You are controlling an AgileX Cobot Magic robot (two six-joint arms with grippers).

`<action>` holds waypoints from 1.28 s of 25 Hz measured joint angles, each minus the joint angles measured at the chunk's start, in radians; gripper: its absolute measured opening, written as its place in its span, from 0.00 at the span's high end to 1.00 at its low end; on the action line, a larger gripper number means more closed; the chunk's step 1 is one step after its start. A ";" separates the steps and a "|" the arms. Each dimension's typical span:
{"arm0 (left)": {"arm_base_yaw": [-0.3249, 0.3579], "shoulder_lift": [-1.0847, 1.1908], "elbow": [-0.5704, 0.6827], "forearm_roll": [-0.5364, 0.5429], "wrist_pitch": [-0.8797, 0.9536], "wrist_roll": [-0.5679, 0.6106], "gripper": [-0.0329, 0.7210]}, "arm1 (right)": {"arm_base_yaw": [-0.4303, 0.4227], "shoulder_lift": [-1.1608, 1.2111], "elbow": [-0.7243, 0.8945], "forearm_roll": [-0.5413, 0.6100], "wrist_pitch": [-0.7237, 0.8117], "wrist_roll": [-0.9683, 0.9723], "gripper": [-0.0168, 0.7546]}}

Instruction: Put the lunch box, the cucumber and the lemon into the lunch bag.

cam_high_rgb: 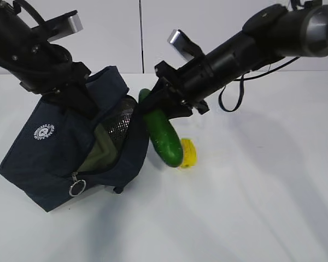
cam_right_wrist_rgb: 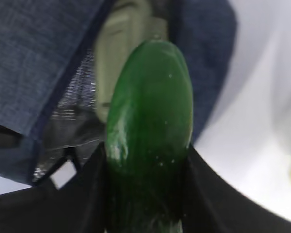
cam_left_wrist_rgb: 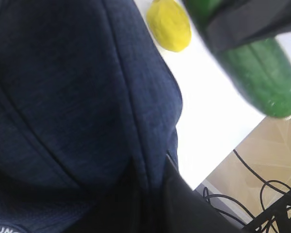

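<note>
From the exterior view, the lunch bag point(cam_high_rgb: 60, 158) lies tipped on the counter point(cam_high_rgb: 251, 207), mouth held open by the left hand point(cam_high_rgb: 79, 101) gripping its rim; a sage-green lunch box point(cam_high_rgb: 101, 150) already sits inside. The right hand point(cam_high_rgb: 163, 106) grasps the cucumber point(cam_high_rgb: 165, 136) just outside the opening, and the lemon point(cam_high_rgb: 188, 153) waits behind. The left wrist view shows navy fabric, lemon and cucumber. The right wrist view shows the cucumber aimed at the opening, so two items remain.

You see bright, even overhead light; soft shadows on the white table point(cam_high_rgb: 251, 207); both wrist views blurred, the cucumber point(cam_right_wrist_rgb: 150, 126) out of focus.
</note>
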 joint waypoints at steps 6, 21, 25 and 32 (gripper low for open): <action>0.000 0.000 0.000 -0.010 0.002 0.000 0.95 | 0.081 0.085 0.000 0.118 -0.013 -0.075 0.62; 0.000 0.000 -0.002 -0.010 0.009 0.002 0.95 | 0.138 0.221 0.000 0.732 -0.173 -0.460 0.62; 0.000 0.000 -0.002 -0.012 0.017 0.004 0.95 | 0.141 0.247 0.000 0.745 -0.132 -0.474 0.52; 0.000 0.000 -0.002 -0.012 0.019 0.004 0.95 | 0.141 0.249 0.000 0.747 -0.076 -0.478 0.29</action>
